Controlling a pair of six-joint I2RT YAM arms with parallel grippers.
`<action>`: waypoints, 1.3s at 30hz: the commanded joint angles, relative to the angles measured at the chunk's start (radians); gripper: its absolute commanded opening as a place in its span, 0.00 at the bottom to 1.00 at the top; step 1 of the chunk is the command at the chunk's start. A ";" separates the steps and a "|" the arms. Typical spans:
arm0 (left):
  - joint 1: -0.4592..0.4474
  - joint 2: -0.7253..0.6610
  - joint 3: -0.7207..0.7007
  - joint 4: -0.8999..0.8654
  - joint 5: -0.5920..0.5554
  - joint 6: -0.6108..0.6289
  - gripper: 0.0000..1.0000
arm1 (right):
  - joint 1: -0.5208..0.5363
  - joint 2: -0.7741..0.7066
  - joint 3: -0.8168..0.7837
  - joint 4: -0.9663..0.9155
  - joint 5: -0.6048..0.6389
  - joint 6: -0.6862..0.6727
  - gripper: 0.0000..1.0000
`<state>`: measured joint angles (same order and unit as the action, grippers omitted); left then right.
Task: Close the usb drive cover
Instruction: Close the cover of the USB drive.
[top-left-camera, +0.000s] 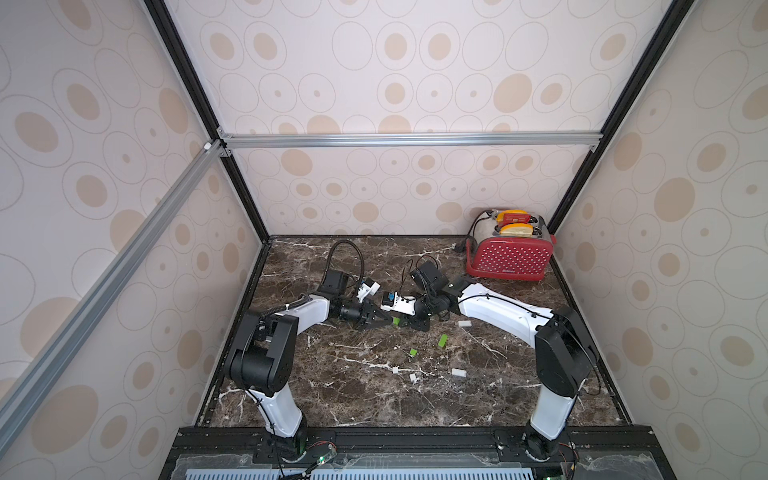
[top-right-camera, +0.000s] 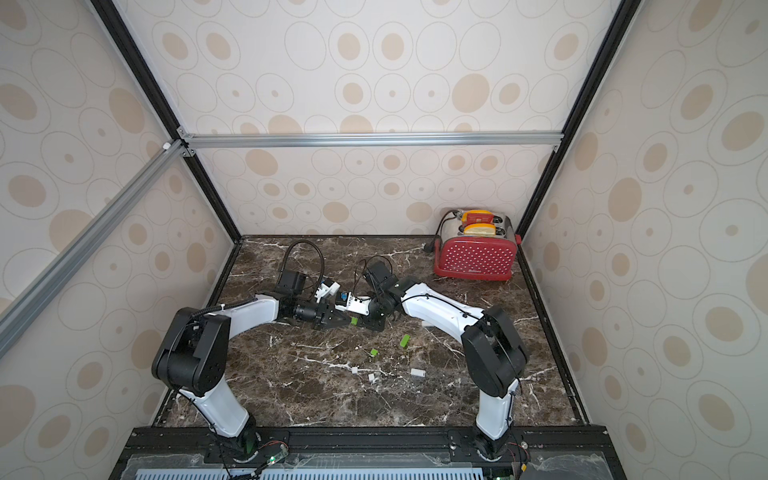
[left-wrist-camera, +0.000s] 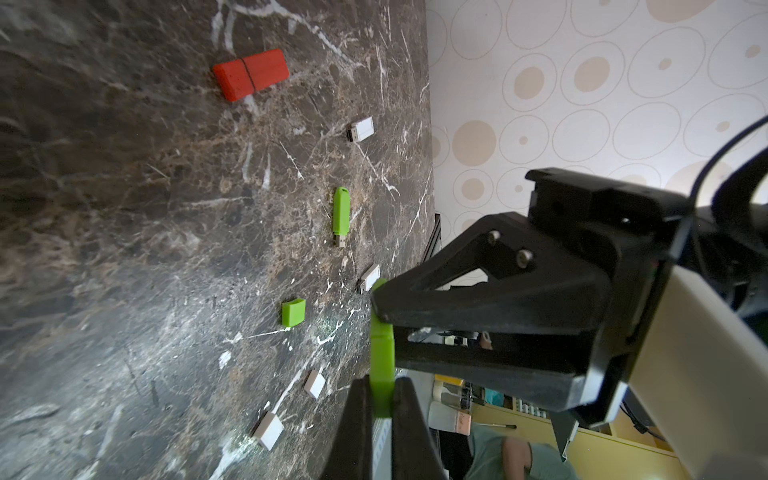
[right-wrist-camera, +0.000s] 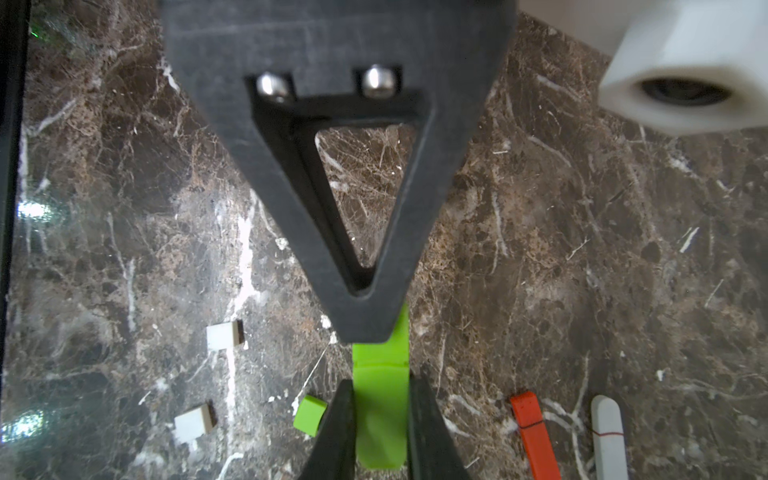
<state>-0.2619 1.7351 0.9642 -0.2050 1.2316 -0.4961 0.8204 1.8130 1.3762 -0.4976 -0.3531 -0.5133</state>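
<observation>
A green usb drive (top-left-camera: 397, 321) (top-right-camera: 354, 321) hangs well above the marble table (top-left-camera: 332, 399), held at both ends. My left gripper (left-wrist-camera: 381, 380) (top-left-camera: 390, 320) is shut on one end of it (left-wrist-camera: 382, 353), seen edge-on. My right gripper (right-wrist-camera: 381, 382) (top-left-camera: 403, 322) is shut on the other end (right-wrist-camera: 380, 415). A thin seam crosses the green body just beyond my right fingertips, and no metal plug shows there. From these views I cannot tell which end is the cover. The two grippers' tips nearly touch.
On the table lie a bare green drive (left-wrist-camera: 341, 212) (top-left-camera: 443, 340), a loose green cap (left-wrist-camera: 293, 318) (right-wrist-camera: 309, 415), two white caps (left-wrist-camera: 314, 384) (left-wrist-camera: 268, 430), two bare white drives (left-wrist-camera: 360, 129) (left-wrist-camera: 369, 278), a capped red drive (left-wrist-camera: 251, 75) (right-wrist-camera: 534, 436) and a white one (right-wrist-camera: 609, 436). A red toaster (top-left-camera: 509, 257) stands back right.
</observation>
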 joint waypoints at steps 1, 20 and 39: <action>-0.040 0.010 0.001 0.137 0.094 -0.117 0.00 | 0.059 -0.050 -0.045 0.218 -0.096 -0.050 0.00; -0.083 0.058 0.127 -0.179 0.040 0.188 0.00 | 0.046 -0.083 -0.076 0.323 -0.179 0.026 0.00; -0.088 0.056 0.115 -0.164 0.030 0.117 0.11 | 0.003 -0.078 -0.049 0.156 -0.108 -0.061 0.00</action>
<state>-0.2955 1.7832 1.0775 -0.3801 1.1774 -0.3748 0.7948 1.7584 1.2613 -0.3752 -0.3897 -0.4286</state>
